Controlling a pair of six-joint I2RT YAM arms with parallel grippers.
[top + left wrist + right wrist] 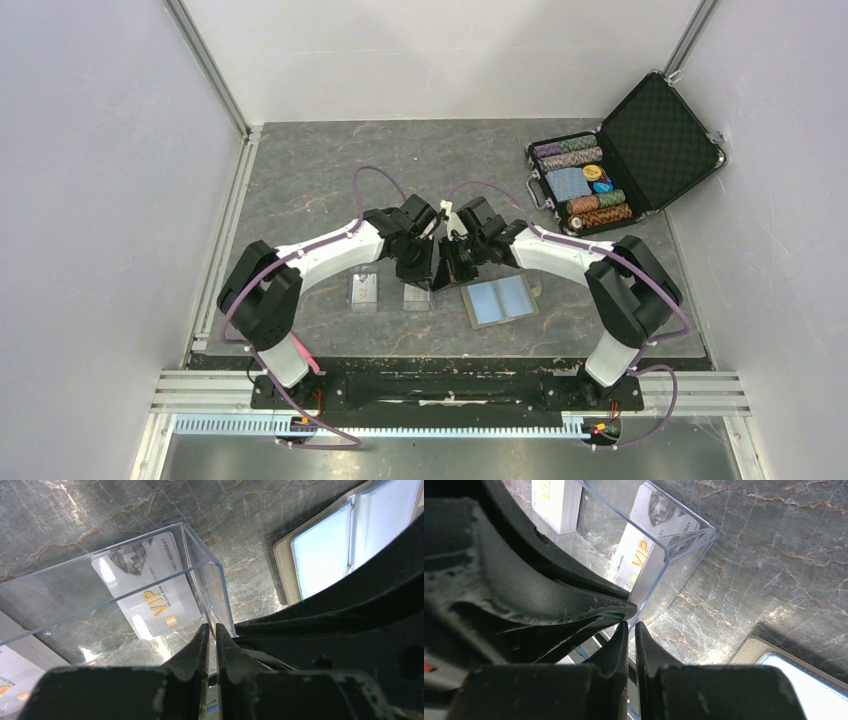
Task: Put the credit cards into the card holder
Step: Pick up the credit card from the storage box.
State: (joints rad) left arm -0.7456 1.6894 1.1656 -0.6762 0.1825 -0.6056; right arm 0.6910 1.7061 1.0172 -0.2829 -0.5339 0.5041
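Left claw (pixel 211 635) is filling the bottom of its own wrist view, fingers nearly together and pinching the thin corner wall of a clear case (pixel 205 572). Nothing else is showing between them.

Going left to right on the table (pixel 300 180):
- A second clear case (pixel 363 292) is lying flat, left of centre, apart from both claws. A stack of cards is sitting in it, pale with gold print.
- The clear case being gripped is sitting just right of that one, under both wrists. A card (pixel 150 597) is lying inside it, whitish-grey, gold "VIP" lettering facing up, small orange square beside the letters. It is not touching either claw.
- Right claw (pixel 628 632) is coming in from the other side, tips almost touching the left claw's fingers. Its fingers are also nearly together, and a thin clear edge of the same case is looking clamped between them.
- The wallet (pixel 500 300) is lying open and flat just right of the gripped case, pale blue pockets facing up, tan border showing. No card is in it.
- A chip case (pixel 625 155) is standing open at the far right corner, well apart from everything else.
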